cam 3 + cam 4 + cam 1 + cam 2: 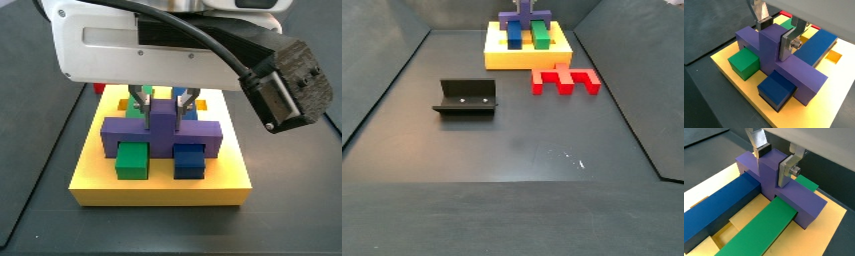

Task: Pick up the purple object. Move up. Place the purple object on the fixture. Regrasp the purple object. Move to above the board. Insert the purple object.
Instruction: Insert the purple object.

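The desk (502, 150) is a dark floor with walls on the left, right and far sides, and most of its near half lies open. At the far end sits the board (509, 60), a thick yellow slab carrying a green bar (761, 230) and a blue bar (717, 203) side by side. Just near and to the right of the board in a side view lies a red pronged block (567, 80), close to its near edge but apart from it. The fixture (466, 98) stands well apart, left of centre. The purple object (160, 135) sits across both bars, its upright stem rising between them. The end effector (776, 31) is above the board, its silver fingers (786, 170) closed narrowly against the two sides of that stem, gripping it.
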